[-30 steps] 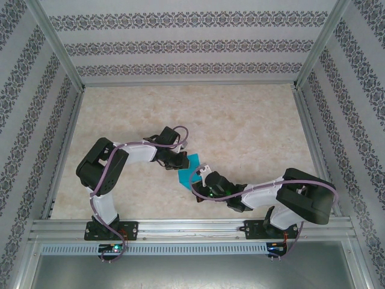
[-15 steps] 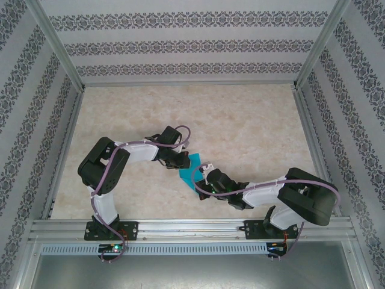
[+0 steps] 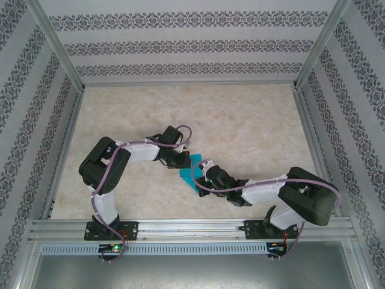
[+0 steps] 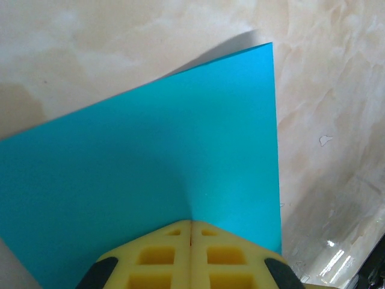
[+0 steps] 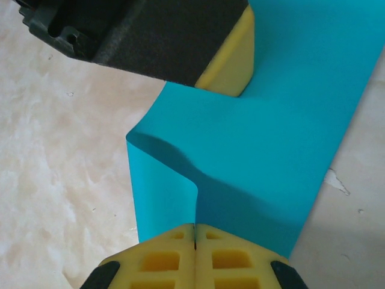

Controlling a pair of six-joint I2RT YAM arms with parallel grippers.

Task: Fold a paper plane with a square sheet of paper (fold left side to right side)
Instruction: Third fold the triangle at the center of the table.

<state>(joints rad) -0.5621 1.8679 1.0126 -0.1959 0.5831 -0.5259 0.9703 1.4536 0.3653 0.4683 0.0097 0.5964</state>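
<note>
Toward the near edge of the table [image 3: 252,120], about midway across its width, lies the square sheet of paper [image 3: 187,175], turquoise-blue and unmarked, with both arms converging on it.

Left gripper [image 3: 180,161]: it meets the sheet on the side facing the table's left. In the left wrist view the left gripper [image 4: 191,226] has its yellow pads closed flush together, tips down on the paper [image 4: 180,132], and a faint crease runs from the seam. Whether paper is caught between the pads cannot be told. The sheet's far corner stands slightly off the table, casting a thin shadow.

Right gripper [image 3: 202,174]: it meets the sheet on the side facing the table's near right. In the right wrist view the right gripper [image 5: 195,232] is fully closed, and a raised ridge of the sheet [image 5: 271,150] runs straight into the seam between its pads, so the paper is pinched there. The edge beside that ridge stands curled off the table. One yellow pad of the left gripper [image 5: 230,57] bears on the sheet opposite.
</note>
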